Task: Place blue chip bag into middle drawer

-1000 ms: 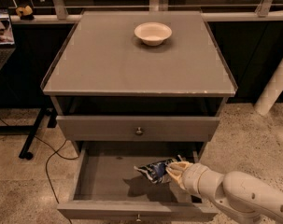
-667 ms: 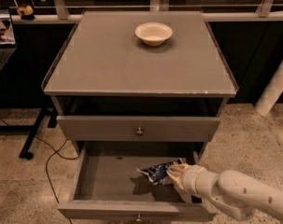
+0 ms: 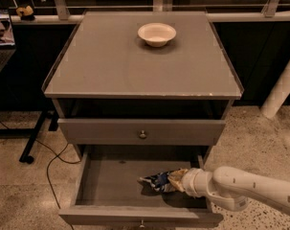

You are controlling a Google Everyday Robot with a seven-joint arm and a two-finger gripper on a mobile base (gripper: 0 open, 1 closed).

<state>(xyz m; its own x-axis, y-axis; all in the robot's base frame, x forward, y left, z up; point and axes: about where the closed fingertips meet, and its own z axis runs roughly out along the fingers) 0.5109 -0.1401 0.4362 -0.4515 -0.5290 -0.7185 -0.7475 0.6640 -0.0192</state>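
Middle drawer [image 3: 106,188] is pulled out toward the near side. My tool [image 3: 177,180] reaches in from the right, low over the drawer floor at right of centre. It is closed on the right end of the blue chip bag [image 3: 155,181], which sits inside the drawer and looks to be on or just above the floor. Judged: transport done; release and withdrawal remain. Farther back, the upper drawer front [image 3: 101,131] is closed, and a white bowl [image 3: 156,34] stands on the desk [image 3: 106,66].

Inside the middle drawer [image 3: 111,182], right of centre, the pincer [image 3: 177,180] touches the blue chip bag [image 3: 155,181] on its left.
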